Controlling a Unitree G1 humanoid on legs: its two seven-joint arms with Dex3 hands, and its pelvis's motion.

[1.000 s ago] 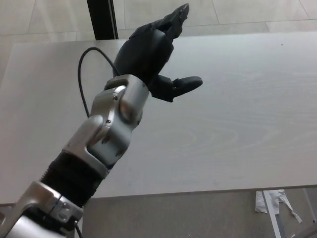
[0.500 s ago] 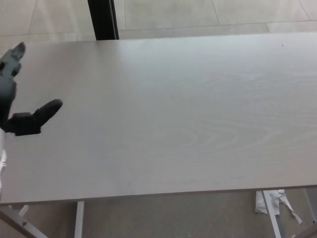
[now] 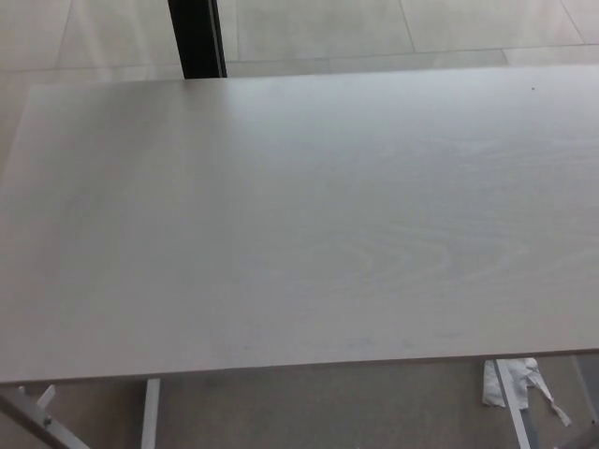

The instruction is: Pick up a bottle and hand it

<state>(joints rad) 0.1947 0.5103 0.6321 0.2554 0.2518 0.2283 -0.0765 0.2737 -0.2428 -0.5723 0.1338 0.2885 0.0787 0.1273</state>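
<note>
**benchwatcher:** Starting nearest the camera: the front edge of the desk [image 3: 281, 367] runs across the bottom, with a pale metal leg [image 3: 150, 412] under it at lower left and some crumpled white paper [image 3: 510, 379] on the floor at lower right. Above that it's just bare light woodgrain all the way back. No bottle anywhere on it that I can see.

**g1_tinkerer:** And the hands?

**benchwatcher:** Gone from view, both of them. 1 second ago the left arm was raised right over the middle of the desk, hand empty with thumb and fingers spread. Half a second ago only the hand showed at the left border, still spread. Now nothing. So I can't tell what the fingers are doing at this moment, on either hand.

**g1_tinkerer:** So the handover's done?

**benchwatcher:** My guess, yeah. An empty spread hand pulling back, plus no bottle on the desk, reads like the bottle has left the scene. But I can't see where it ended up, and no person shows in the shot.

**g1_tinkerer:** Anything at the far side?

**benchwatcher:** Past the far edge there's pale tiled floor [image 3: 374, 28] and 1 dark upright post [image 3: 197, 37] at upper left. That's it.
</note>
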